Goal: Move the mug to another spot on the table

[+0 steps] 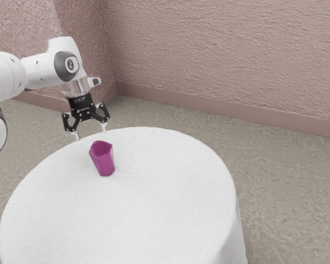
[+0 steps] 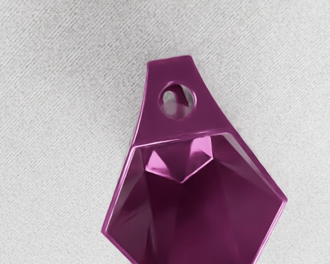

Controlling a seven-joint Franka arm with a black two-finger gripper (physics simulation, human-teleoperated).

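Note:
A magenta faceted mug (image 1: 102, 158) stands upright on the round white table (image 1: 165, 198), toward its far left part in the exterior view. My gripper (image 1: 89, 132) hangs above and slightly behind the mug, fingers spread open, nothing between them, a small gap from the mug's rim. In the wrist view the mug (image 2: 198, 187) lies right under my hand, seen from above: an angular open mouth and a flat handle tab (image 2: 176, 104) with a round hole.
The white tablecloth (image 2: 55, 110) spreads wide to the exterior view's right and front of the mug. The table edge lies close behind my gripper. A pink textured wall (image 1: 220, 49) and a baseboard stand behind.

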